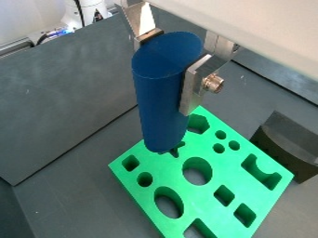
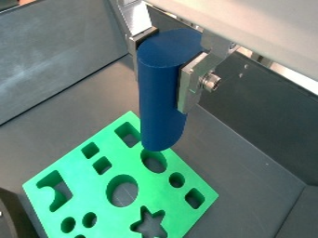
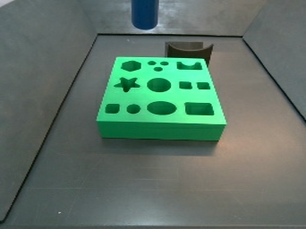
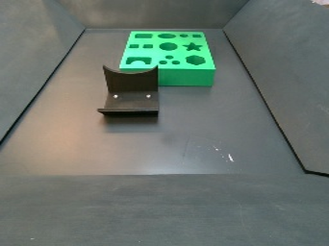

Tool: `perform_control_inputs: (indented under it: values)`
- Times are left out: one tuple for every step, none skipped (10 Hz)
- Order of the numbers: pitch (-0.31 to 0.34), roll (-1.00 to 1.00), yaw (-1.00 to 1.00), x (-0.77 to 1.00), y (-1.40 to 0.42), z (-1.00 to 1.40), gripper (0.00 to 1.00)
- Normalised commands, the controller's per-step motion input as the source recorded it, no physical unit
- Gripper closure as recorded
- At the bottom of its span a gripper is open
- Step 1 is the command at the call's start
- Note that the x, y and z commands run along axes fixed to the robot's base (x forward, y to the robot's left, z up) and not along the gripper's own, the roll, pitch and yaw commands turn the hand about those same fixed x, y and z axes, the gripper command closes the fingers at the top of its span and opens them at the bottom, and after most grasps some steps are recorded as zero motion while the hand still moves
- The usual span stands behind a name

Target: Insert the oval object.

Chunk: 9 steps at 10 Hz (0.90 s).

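The oval object is a tall smooth blue peg [image 1: 162, 93], clamped upright between my gripper's silver fingers [image 1: 196, 84]; it also shows in a wrist view [image 2: 162, 88]. My gripper [image 1: 168, 60] is shut on it and holds it well above the green block [image 1: 205, 191] with shaped holes, which also shows in a wrist view [image 2: 112, 191]. In a side view only the peg's lower end [image 3: 143, 12] shows at the top edge, high above and behind the green block [image 3: 162, 103]. In a side view the green block [image 4: 170, 56] lies at the far end; gripper and peg are out of view there.
The dark fixture [image 4: 129, 92] stands on the dark floor in front of the green block, and shows behind it in a side view [image 3: 188, 49] and in a wrist view [image 1: 288, 139]. Dark walls enclose the floor on the sides.
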Motion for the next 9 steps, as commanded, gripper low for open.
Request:
perform_control_inputs:
  values:
    - [-0.096, 0.00, -0.83, 0.18, -0.03, -0.93, 1.00]
    - [-0.121, -0.03, -1.00, 0.00, 0.00, -0.65, 1.00]
    - [-0.114, -0.04, -1.00, 0.00, 0.00, -0.63, 1.00]
    - [-0.109, -0.04, -1.00, 0.00, 0.00, -0.63, 1.00]
    - [-0.081, -0.03, -1.00, -0.03, 0.00, -0.65, 1.00]
    - [-0.004, -0.07, -1.00, 0.00, -0.01, -0.33, 1.00]
    - [0.000, -0.07, -1.00, 0.00, -0.01, -0.26, 1.00]
    - [0.000, -0.06, -1.00, 0.00, 0.00, -0.28, 1.00]
    - [0.000, -0.06, -1.00, 0.00, 0.00, -0.30, 1.00]
